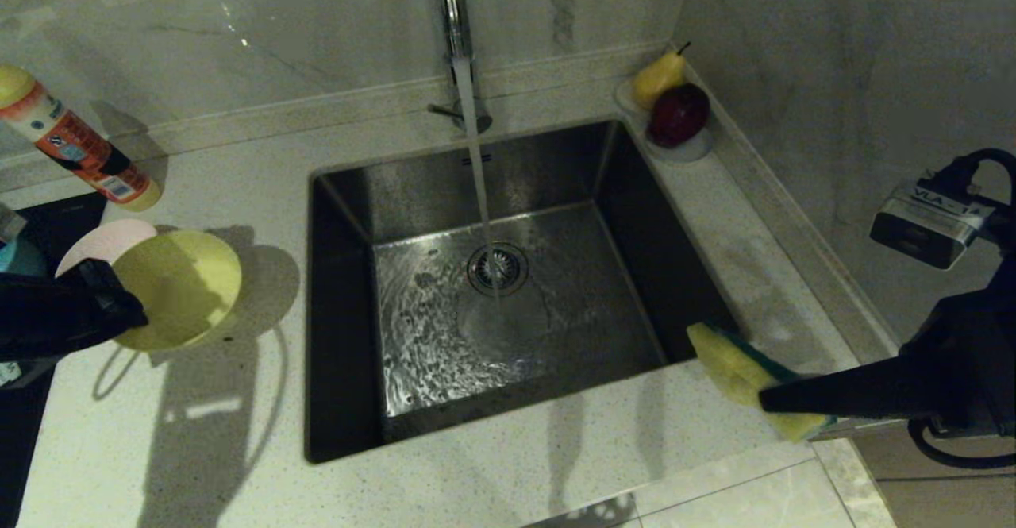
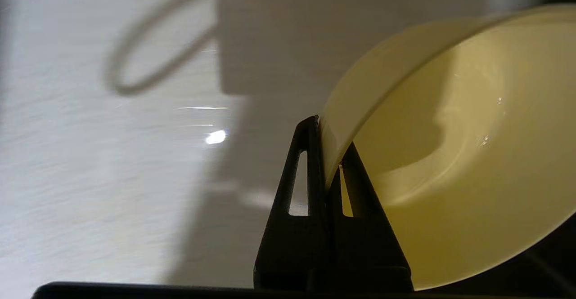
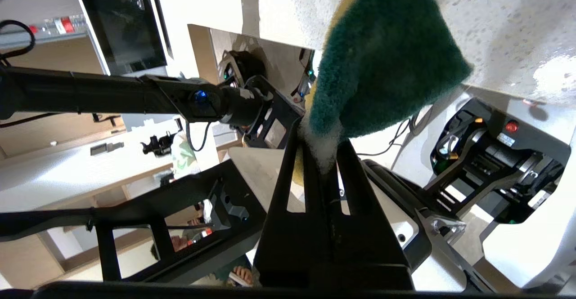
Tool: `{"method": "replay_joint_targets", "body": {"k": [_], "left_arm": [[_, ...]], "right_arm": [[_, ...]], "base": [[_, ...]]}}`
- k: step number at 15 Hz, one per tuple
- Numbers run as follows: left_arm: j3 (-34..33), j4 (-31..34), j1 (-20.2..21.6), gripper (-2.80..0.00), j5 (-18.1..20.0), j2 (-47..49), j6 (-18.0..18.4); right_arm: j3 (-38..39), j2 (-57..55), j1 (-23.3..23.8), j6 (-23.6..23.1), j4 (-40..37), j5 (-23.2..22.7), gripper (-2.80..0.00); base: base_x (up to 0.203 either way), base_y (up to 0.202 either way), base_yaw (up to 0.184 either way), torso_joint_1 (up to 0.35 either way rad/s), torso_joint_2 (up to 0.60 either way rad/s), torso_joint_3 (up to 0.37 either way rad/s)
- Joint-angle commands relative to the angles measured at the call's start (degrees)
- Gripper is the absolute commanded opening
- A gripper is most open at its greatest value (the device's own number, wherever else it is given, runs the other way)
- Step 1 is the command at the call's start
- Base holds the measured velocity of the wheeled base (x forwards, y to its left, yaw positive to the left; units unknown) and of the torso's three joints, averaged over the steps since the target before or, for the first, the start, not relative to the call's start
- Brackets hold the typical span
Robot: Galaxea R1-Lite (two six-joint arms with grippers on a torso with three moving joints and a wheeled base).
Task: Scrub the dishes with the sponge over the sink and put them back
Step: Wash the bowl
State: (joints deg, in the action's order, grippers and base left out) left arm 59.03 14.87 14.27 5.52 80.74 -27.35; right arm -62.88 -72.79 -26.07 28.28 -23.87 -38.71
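While the left gripper (image 2: 330, 155) pinches only the yellow bowl (image 1: 178, 290)'s thin rim — right gripper (image 3: 321, 155) clamped on the sponge (image 1: 742, 377) — a slip could drop it short of the sink (image 1: 508, 274).

I count two bowls in plain sight: one yellow bowl (image 1: 178, 290) and one pale pink bowl (image 1: 103, 242) behind it. There is one sponge (image 1: 742, 373), one sink (image 1: 381, 202) with one drain strainer (image 1: 497, 267), and one faucet (image 1: 452, 4) running one stream of water. On one small white dish (image 1: 690, 148) I count two fruits: one pear (image 1: 657, 77) and one dark red apple (image 1: 679, 113). One bottle (image 1: 75, 143) lies on the counter.
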Motion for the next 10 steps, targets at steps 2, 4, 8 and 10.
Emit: {"method": "replay_joint_targets", "body": {"k": [2,4,8,10], "left_arm": [[4.6,-0.1,-9.4,-2.8,0.6,-1.3,-2.4],[8.4,-0.5,-15.4,-2.8,-0.5,2.3,-5.9],[13.7,-1.8,-27.6,-2.8,-12.1,11.1,-7.9],[15.9,-3.5,-33.0,-2.8,-14.5,14.6,-8.2]], "right_arm": [[0.5,1.0,0.0,0.1,-0.1,-0.2,-2.8],[0.7,1.5,0.0,0.1,-0.1,-0.2,-2.8],[1.8,2.6,-0.5,-0.2,-0.1,-0.4,-2.8],[2.1,3.0,-0.7,-0.7,-0.1,-0.4,-2.8]], "base": [[0.0,0.0,0.0,0.0,0.0,0.0],[0.0,0.0,0.0,0.0,0.0,0.0],[0.0,0.0,0.0,0.0,0.0,0.0],[0.0,0.0,0.0,0.0,0.0,0.0]]}}
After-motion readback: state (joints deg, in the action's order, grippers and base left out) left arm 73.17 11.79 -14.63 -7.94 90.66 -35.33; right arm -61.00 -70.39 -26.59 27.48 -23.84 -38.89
